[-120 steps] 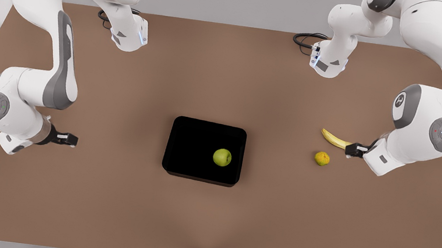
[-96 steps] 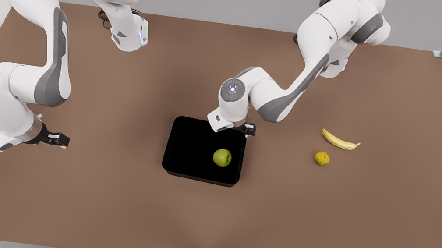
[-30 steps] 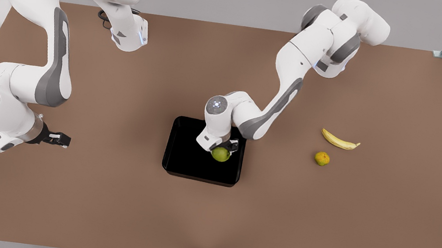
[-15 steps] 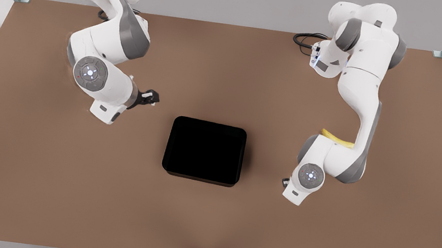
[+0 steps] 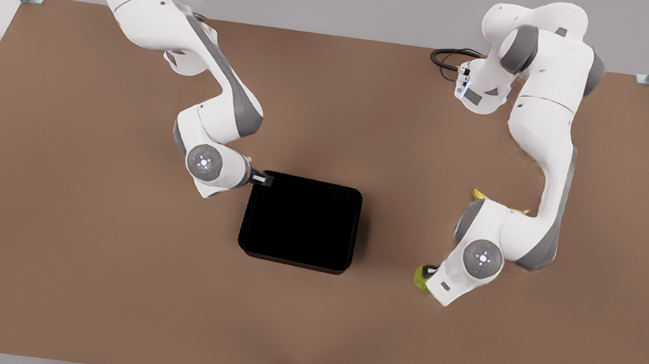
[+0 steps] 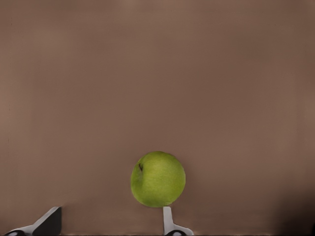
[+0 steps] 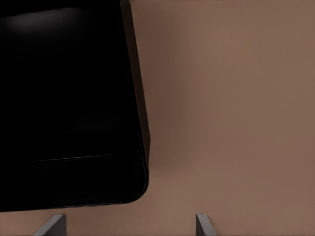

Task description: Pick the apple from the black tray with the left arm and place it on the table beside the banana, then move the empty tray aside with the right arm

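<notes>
Both pairs of fingers stand spread apart with nothing between them: the left gripper shows its two tips parted at the lower edge of its wrist view, and the right gripper shows the same. Largest in the scene is the brown table, which spans nearly the whole front view. On it, at the centre of the frame, lies the black tray, with nothing in it. The right gripper is at the tray's upper left corner in the front view, and its wrist view shows a rounded corner of the tray close ahead of the parted tips, with bare table beside it. The left gripper hangs in the lower right middle of the front view, mostly hidden under its own wrist. The banana peeks out from behind that arm, above and right of the apple. The apple sits on the table well right of the tray, showing as a green sliver at the wrist's edge. In the left wrist view the apple rests on the table just ahead of one fingertip, free of the grip.
</notes>
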Motion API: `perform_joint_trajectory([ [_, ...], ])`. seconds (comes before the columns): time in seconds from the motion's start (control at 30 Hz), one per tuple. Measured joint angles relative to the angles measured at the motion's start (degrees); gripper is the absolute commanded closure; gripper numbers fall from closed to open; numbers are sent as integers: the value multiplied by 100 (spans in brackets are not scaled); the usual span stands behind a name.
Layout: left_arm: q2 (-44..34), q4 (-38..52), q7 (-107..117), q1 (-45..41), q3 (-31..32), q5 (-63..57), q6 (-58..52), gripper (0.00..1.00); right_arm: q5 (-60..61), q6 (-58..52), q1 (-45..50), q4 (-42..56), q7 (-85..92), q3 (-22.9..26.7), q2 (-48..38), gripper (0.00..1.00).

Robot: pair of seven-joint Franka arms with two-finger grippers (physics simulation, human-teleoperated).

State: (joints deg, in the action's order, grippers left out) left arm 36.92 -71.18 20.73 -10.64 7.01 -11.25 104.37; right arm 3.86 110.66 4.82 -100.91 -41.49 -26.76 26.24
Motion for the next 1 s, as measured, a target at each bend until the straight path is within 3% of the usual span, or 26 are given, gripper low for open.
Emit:
perform_joint_trajectory([
  [0.07, -1047, -66, -197, 213, -41, 353, -423, 0, -123, 247, 8, 4, -252, -1, 183, 2],
  [0.13, -2063, -794, -382, 595, -51, 824, -649, 0, -248, 458, 10, 17, -471, -2, 347, 2],
  [0.2, -2450, -1195, -552, 765, -133, 1083, -776, 0, -338, 653, 7, 31, -656, 1, 488, 2],
  [0.63, -2603, -1331, -1243, 774, -193, 1159, -1334, 0, -1090, 1389, 0, 163, -858, 59, 1099, 2],
  [0.73, -2592, -1331, -1330, 773, -193, 1157, -1373, 0, -1227, 1461, 1, 226, -823, 58, 1182, 9],
  [0.83, -2588, -1331, -1404, 774, -193, 1155, -1396, 0, -1280, 1503, 1, 242, -790, 51, 1195, 24],
  [1.0, -2579, -1327, -1502, 774, -193, 1152, -1412, 0, -1309, 1542, 1, 339, -747, 50, 1351, 35],
])
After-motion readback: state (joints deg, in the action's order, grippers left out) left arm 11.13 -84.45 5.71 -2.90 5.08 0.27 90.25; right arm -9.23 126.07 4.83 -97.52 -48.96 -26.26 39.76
